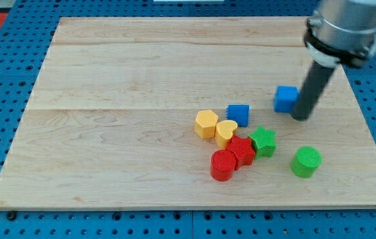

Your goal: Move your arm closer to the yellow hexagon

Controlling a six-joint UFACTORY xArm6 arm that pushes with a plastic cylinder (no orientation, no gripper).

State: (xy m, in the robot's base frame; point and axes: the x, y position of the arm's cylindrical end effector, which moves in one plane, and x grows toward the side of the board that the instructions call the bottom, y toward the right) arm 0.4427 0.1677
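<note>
My tip (301, 117) rests on the wooden board (108, 133) at the right, just right of a blue cube (285, 99) and touching or nearly touching it; contact unclear. The arm ends in a bare rod, so there are no jaws to be apart or together. Yellow hexagon (206, 123) sits well left of my tip, near board centre. Yellow heart (226, 132) touches its right side. Second blue block (238, 114) lies just behind the heart. Nearer: red star (242, 150), red cylinder (223, 164), green star (263, 141). Green cylinder (305, 161) stands apart, near right.
</note>
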